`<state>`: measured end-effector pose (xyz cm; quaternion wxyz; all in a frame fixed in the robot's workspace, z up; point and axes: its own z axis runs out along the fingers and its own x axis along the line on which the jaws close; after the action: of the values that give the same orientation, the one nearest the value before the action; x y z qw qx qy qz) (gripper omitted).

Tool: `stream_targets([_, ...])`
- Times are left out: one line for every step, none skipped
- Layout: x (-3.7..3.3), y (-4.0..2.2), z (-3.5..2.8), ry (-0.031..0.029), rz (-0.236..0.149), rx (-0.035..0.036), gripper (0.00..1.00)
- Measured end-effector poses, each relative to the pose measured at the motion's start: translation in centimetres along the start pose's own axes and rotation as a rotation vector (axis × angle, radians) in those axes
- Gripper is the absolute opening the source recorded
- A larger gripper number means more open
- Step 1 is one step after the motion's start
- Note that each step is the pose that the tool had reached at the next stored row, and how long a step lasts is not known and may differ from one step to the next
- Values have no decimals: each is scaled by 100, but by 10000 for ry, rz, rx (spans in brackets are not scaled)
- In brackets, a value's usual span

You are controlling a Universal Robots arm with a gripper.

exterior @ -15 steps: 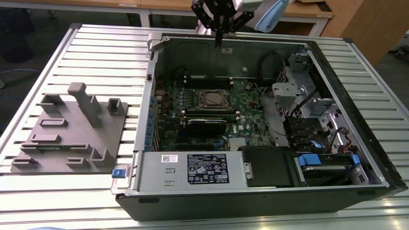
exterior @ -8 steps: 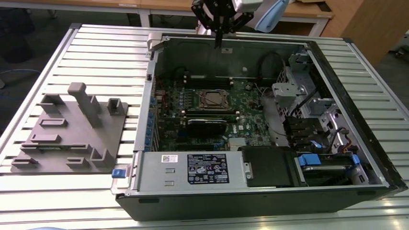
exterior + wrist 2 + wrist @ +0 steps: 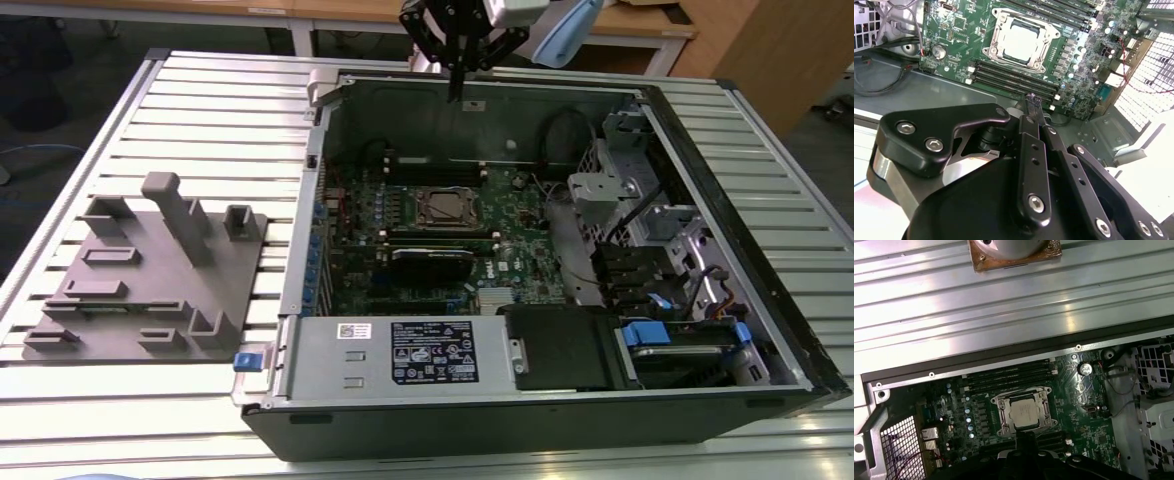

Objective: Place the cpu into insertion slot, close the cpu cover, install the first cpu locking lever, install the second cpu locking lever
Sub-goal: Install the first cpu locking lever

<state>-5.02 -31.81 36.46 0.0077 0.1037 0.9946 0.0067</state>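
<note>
The cpu (image 3: pixel 1021 41) (image 3: pixel 1024 413) lies flat in the insertion slot (image 3: pixel 445 208) on the green board inside the open computer case. The cpu cover (image 3: pixel 995 46) (image 3: pixel 1002 412), a silvery frame, lies down around the chip, whose top shows through its window. I cannot make out how the locking levers stand. My gripper (image 3: pixel 457 92) (image 3: pixel 1032 99) (image 3: pixel 1026 436) hangs high over the case's far wall, well above and apart from the socket. Its black fingers are shut with nothing between them.
The case (image 3: pixel 747 380) lies on its side on a slatted metal table (image 3: pixel 214 90). A grey power-supply box (image 3: pixel 400 352) and drive bays (image 3: pixel 667 340) fill its near side. Long black memory slots (image 3: pixel 1014 77) flank the socket. A grey fixture (image 3: pixel 147 270) stands at the exterior view's left.
</note>
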Motion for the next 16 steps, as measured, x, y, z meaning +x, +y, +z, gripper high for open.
stream_targets([0, 0, 2, 0, 0, -1, 10])
stream_targets([0, 0, 6, -1, 0, -3, 10])
stream_targets([0, 0, 10, 0, 0, -2, 10])
stream_targets([0, 0, 12, 0, 0, -1, 10])
stream_targets([0, 0, 12, 0, 0, 0, 10])
stream_targets([0, 0, 12, 0, 0, 1, 10])
stream_targets([0, 0, 12, 0, 0, 0, 10])
stream_targets([0, 0, 13, 0, -1, -1, 10])
stream_targets([0, 0, 13, 0, 0, 0, 10])
stream_targets([0, 0, 13, 0, 0, 0, 10])
stream_targets([0, 0, 17, -1, 0, -2, 10])
stream_targets([0, 0, 21, -3, 0, -4, 10])
stream_targets([0, 0, 24, -4, 0, -2, 10])
stream_targets([0, -1, 24, -4, 0, -1, 10])
stream_targets([0, 0, 24, -4, 0, -1, 10])
stream_targets([0, -1, 24, -4, 0, 0, 10])
